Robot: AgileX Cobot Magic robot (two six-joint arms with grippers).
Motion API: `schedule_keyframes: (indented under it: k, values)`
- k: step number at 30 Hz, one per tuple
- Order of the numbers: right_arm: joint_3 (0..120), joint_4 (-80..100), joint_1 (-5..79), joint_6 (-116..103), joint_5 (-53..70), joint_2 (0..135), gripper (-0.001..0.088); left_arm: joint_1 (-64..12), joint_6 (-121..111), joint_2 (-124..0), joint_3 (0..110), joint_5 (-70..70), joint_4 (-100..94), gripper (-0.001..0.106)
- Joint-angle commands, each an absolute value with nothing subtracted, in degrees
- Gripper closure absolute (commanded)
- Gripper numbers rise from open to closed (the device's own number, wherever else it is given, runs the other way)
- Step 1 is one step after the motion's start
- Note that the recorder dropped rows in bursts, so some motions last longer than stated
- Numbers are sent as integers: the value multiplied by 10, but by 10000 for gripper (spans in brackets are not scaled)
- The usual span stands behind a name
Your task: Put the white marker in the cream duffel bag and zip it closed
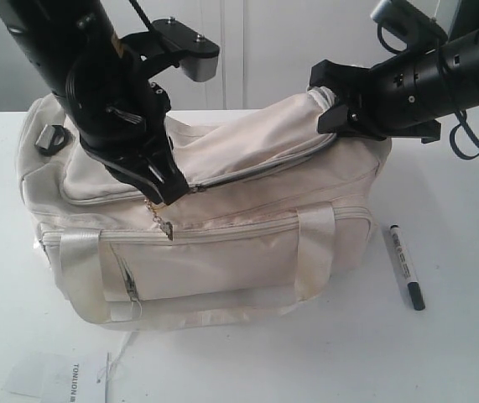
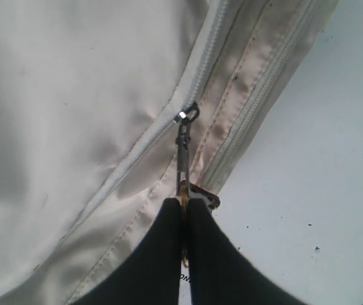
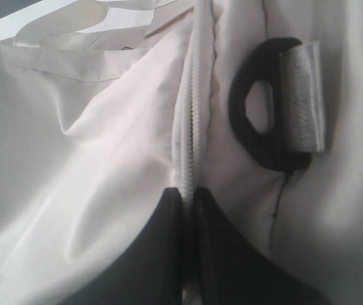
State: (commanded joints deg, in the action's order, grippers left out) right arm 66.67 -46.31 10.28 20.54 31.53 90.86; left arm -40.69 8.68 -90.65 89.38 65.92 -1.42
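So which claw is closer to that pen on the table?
Right. The right gripper pinches the cream duffel bag at the end nearest the white marker; the left gripper holds the zip pull, farther across the bag.

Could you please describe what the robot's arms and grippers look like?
Both arms are black, built from thick cylindrical segments. The left arm carries a black bracket with a grey underside; black cables loop beside the right arm. The left gripper and right gripper have matte black tapered fingers with no visible markings.

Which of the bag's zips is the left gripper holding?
The topmost zip of the cream duffel bag; the left gripper pinches its hanging chain pull. The front zips below are untouched.
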Motion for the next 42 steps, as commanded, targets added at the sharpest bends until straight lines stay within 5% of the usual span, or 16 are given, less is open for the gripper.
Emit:
schedule_keyframes:
  k: [42]
  values:
    - [667, -463, 103, 205, 317, 909, 868, -407, 83, -907, 894, 700, -101, 1053]
